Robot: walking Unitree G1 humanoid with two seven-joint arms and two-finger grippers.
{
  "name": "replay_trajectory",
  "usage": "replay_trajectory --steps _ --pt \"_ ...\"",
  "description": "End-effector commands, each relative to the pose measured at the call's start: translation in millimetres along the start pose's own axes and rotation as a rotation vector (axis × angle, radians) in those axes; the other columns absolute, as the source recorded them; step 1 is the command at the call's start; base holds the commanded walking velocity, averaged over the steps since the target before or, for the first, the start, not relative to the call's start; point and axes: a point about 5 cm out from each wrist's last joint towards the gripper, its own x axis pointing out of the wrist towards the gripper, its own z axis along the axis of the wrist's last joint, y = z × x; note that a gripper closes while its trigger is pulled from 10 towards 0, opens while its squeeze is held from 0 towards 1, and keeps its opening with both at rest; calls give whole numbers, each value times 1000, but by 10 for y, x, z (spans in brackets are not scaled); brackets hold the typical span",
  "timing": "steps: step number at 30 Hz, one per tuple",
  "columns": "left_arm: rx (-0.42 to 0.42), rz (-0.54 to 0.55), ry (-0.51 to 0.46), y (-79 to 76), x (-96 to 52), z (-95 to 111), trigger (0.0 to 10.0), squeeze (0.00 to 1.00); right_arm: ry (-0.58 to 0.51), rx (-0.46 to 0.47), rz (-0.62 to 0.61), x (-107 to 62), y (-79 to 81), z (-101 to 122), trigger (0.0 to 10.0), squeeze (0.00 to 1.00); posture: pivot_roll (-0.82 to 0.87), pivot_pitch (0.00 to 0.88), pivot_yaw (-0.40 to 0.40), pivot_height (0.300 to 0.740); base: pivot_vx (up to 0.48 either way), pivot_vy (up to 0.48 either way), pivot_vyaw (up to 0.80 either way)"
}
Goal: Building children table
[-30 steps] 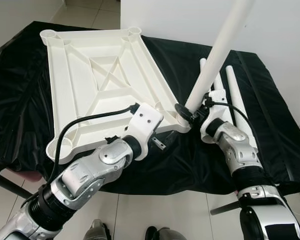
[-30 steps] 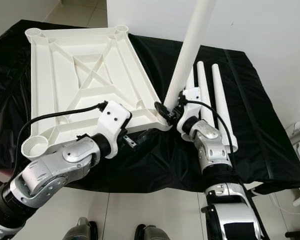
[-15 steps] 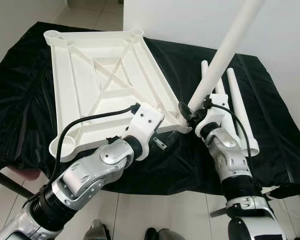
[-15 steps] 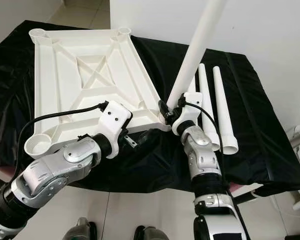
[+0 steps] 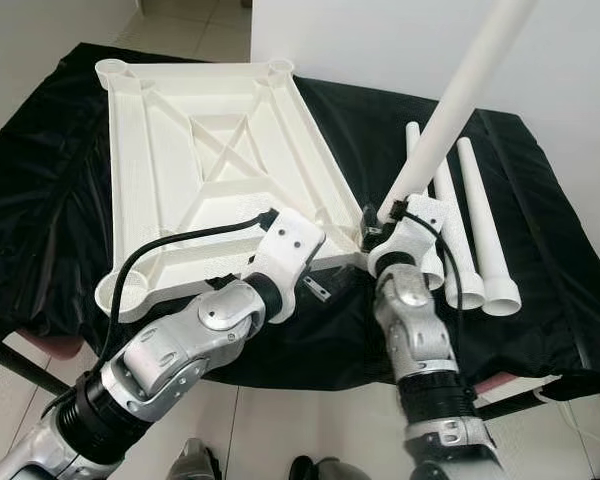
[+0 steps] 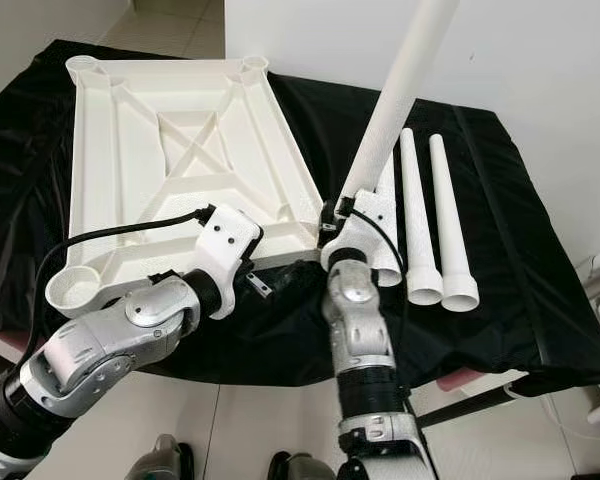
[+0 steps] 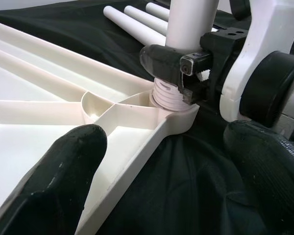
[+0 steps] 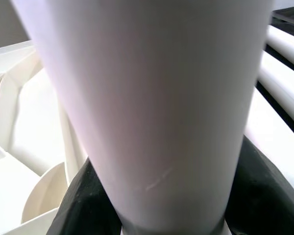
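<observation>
Jaws of right gripper (image 5: 378,226) clamped the leg (image 5: 450,120) at its threaded base, in the corner socket of the flipped table top (image 5: 195,160).

Left wrist view: left gripper (image 7: 161,161) jaws spread wide, straddling that corner rim, empty.

Leg looked light, rigid, smooth plastic; low grip suits screwing.

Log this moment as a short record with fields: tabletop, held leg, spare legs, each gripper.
tabletop: white tabletop lies underside up on the black cloth
held leg: white leg stands tilted, threaded end at the near right corner socket
spare legs: three loose legs lie on the cloth to the right
right gripper: right gripper shut on the leg's base
left gripper: left gripper open, fingers straddling the tabletop's near edge
</observation>
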Motion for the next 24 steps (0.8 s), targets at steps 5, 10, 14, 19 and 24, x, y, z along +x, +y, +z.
replay_trajectory --steps 5,10,14,19,24 --pt "-3 -240 8 -142 -17 -14 10000 0 66 3 -3 -9 -158 -130 10000 1000 81 147 -104 740 0 0 0" --pt "-1 -242 9 -135 -14 -11 10000 0 50 9 69 26 -223 -67 10000 1000 81 147 -104 740 0 0 0" --pt "-1 -244 9 -137 -13 -11 10000 0 33 -27 179 65 -267 -1 10000 0 80 146 -104 740 0 0 0" --pt "-2 -248 10 -144 -16 -11 10000 0 24 -51 349 114 -327 77 10000 0 80 146 -104 740 0 0 0" --pt "4 -251 11 -139 -11 -4 10000 0 26 -163 603 170 -325 95 10000 0 94 132 -94 740 0 0 0"
